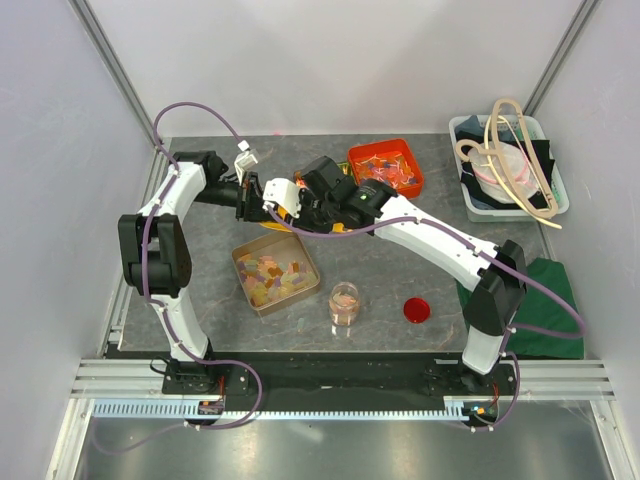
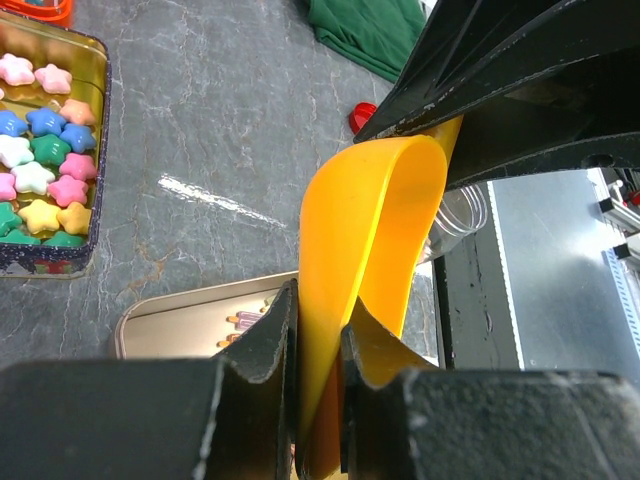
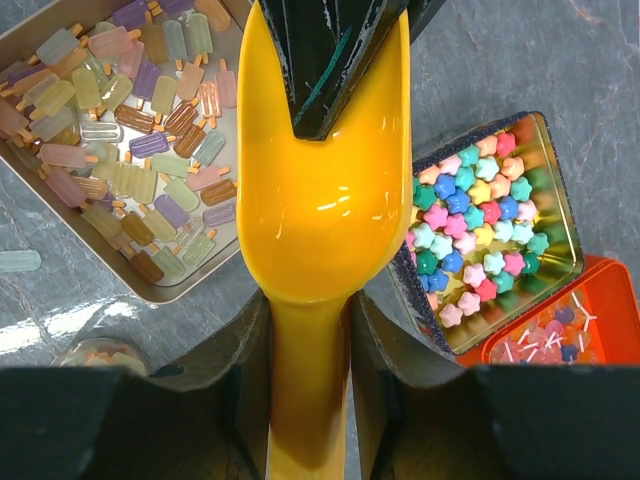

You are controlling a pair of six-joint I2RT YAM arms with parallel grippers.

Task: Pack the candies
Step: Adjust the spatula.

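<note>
The candies [image 3: 130, 150], pastel ice-lolly shapes, fill a shallow tray [image 2: 180, 322] near-left of centre. One lies loose on the table [image 1: 385, 262] beside it. A clear jar [image 1: 344, 303] right of the tray holds pale orange pieces, with a red lid [image 1: 417, 310] further right. Star sweets pack a gold tin [image 3: 553, 215] beside an orange bin [image 3: 605, 280] whose contents are blurred. The left gripper [image 2: 320, 320] pinches the yellow scoop [image 3: 320, 210] by its bowl wall, and the right gripper [image 3: 310, 330] is closed on its handle. From overhead the arms hide most of the tin.
</note>
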